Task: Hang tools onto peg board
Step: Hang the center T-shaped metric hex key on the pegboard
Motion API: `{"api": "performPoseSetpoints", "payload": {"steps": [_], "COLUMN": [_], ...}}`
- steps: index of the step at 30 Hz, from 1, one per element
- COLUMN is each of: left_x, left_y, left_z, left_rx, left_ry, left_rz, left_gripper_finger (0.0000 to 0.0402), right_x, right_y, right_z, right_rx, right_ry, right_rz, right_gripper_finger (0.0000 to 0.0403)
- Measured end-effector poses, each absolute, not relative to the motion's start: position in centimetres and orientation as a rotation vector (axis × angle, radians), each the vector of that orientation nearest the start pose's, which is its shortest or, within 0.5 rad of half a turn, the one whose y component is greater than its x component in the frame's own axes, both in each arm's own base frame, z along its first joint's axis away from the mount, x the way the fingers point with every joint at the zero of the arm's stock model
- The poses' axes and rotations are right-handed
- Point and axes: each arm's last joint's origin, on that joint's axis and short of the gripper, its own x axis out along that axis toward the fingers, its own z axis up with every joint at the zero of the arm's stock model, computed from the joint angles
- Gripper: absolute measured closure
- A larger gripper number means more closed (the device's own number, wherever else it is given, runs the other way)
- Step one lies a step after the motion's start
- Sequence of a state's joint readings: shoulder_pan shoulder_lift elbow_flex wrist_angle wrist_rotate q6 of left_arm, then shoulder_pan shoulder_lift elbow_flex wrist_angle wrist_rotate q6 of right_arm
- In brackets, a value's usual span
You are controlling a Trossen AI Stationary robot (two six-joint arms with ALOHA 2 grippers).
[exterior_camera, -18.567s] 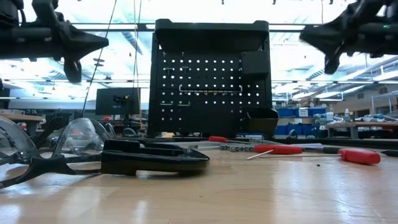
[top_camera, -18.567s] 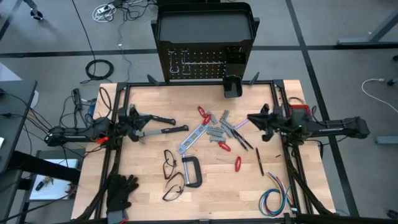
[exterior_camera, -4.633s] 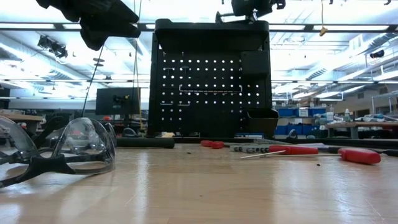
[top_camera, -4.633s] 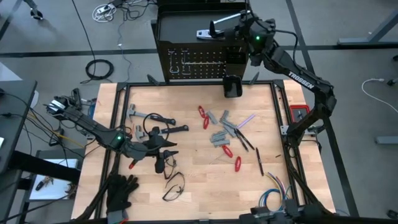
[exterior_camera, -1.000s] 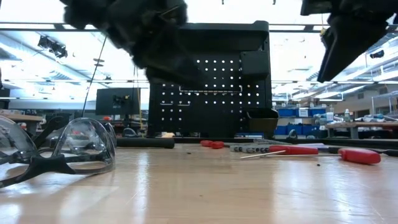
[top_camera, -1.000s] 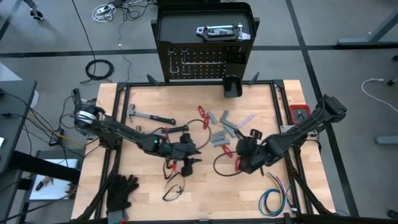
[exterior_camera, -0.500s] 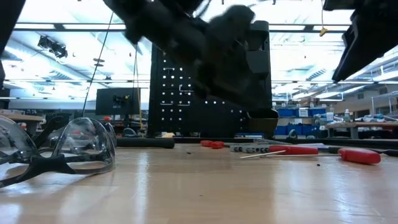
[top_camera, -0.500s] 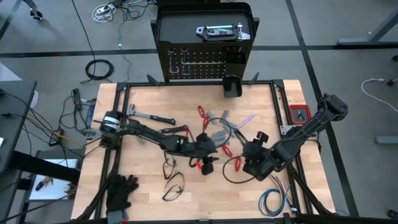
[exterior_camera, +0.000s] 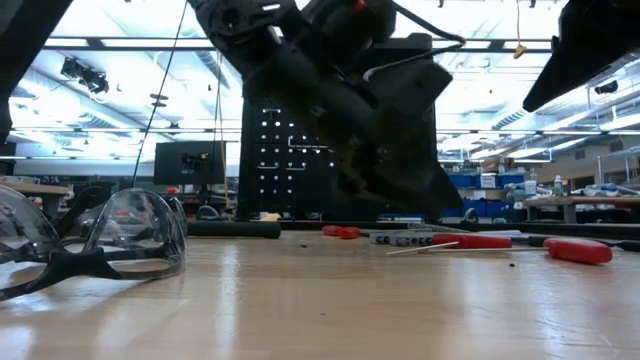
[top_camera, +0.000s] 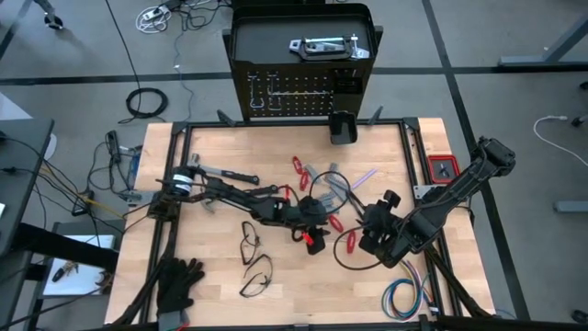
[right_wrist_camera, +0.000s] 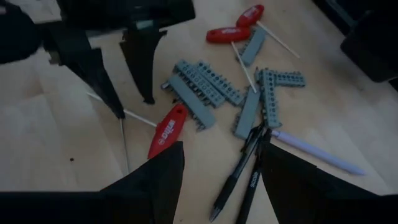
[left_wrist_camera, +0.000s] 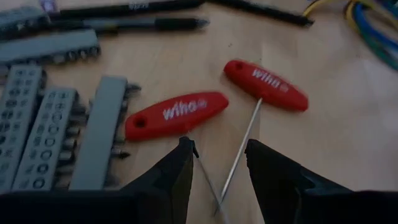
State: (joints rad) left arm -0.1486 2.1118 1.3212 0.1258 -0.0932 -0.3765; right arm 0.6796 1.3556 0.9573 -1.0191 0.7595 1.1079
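With its jaws parted and empty, the left end effector [left_wrist_camera: 217,165] hovers at lower centre of its wrist view over a red-handled driver [left_wrist_camera: 176,115] lying on the surface [left_wrist_camera: 348,143], so it should straddle the handle squarely before closing, while the right end effector [right_wrist_camera: 217,165] waits open nearby.

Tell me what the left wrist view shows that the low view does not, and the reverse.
Only the left wrist view shows the open left end effector above the thin shafts of two red T-handle drivers, plus coloured wires.

Only the low view shows the upright peg board, the safety glasses in front, and the room behind.

Both show red-handled tools lying on the wooden table.
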Motion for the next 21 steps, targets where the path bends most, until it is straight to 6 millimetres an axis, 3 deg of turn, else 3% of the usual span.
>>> {"api": "performPoseSetpoints", "payload": {"steps": [12, 15, 19, 21], "left_x": [44.8, 44.7, 44.4, 44.3], "left_y": [-5.1, -5.1, -4.9, -4.9], "left_z": [11.2, 11.0, 10.8, 10.7], "left_rx": [-0.287, -0.247, -0.186, -0.160], "left_ry": [0.697, 0.722, 0.767, 0.785], "left_rz": [0.112, 0.098, 0.089, 0.083], "left_gripper_finger": [0.0254, 0.0285, 0.0370, 0.0391], "right_x": [19.1, 19.1, 19.1, 19.1], "right_y": [12.7, 12.7, 12.7, 12.7], "right_z": [23.5, 23.6, 23.6, 23.6], "right_rx": [0.066, 0.063, 0.066, 0.068], "right_ry": [0.783, 0.778, 0.772, 0.770], "right_rz": [-0.604, -0.607, -0.606, -0.606], "right_gripper_finger": [0.0188, 0.0188, 0.0188, 0.0188]}}
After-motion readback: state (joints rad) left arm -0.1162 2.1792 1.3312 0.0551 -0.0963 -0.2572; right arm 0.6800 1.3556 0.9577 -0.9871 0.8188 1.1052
